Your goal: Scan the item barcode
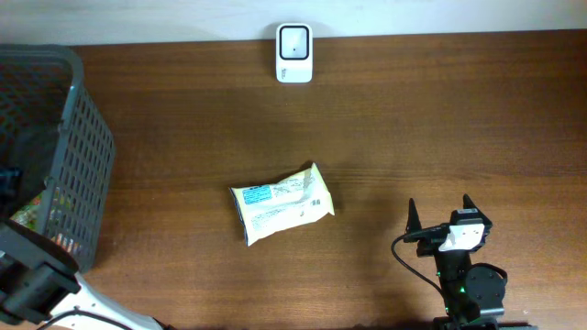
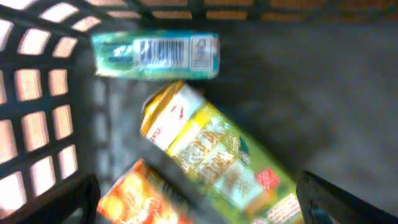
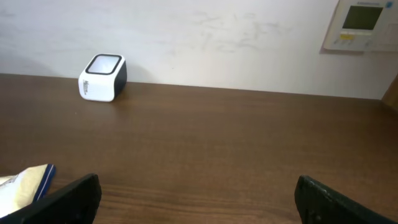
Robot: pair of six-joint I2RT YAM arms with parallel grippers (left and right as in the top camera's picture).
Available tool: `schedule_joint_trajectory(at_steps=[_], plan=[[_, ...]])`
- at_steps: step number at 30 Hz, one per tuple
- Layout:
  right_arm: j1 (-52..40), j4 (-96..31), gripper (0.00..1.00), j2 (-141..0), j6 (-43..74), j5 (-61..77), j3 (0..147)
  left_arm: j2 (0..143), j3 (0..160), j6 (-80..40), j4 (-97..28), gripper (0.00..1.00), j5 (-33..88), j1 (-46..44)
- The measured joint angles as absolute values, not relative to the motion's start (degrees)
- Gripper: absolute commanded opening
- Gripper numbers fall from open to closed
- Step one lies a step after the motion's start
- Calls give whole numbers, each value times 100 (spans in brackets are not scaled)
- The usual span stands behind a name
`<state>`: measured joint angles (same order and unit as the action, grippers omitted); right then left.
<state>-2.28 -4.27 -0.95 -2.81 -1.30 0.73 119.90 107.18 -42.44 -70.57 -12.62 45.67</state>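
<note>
The white barcode scanner [image 1: 293, 53] stands at the table's far edge and shows in the right wrist view as a small white box [image 3: 102, 77]. A yellow-and-white packet [image 1: 281, 203] lies flat mid-table; its corner [image 3: 25, 186] shows at lower left of the right wrist view. My left gripper [image 2: 199, 208] hangs open inside the grey basket [image 1: 87, 156], over a yellow-green packet [image 2: 214, 155], an orange packet [image 2: 140, 199] and a green box [image 2: 155, 55] with its barcode facing up. My right gripper [image 1: 441, 215] rests open near the front right, holding nothing.
The basket's mesh wall [image 2: 37, 112] rises close on the left of my left gripper. A wall panel [image 3: 360, 25] hangs behind the table at the right. Bare wood lies between the packet and the scanner.
</note>
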Motion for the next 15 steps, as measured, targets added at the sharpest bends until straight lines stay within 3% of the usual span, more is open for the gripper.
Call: schedule_joint_trajectory(at_steps=[7,11,12,15], plan=[[-228,-429,99,-97,-281,-128,73,11957,8943,-4473,-4982,98,-1267,4574],[-228,-427,99,-95,-281,-130,73,11896,8709,-4528,-4668,41,-1240,4567],[-228,-427,99,-95,-279,-130,73,11896,8709,-4523,-4683,32,-1227,4567],[-228,-427,99,-95,-281,-130,73,11863,8794,-4506,-4748,31,-1074,4574]])
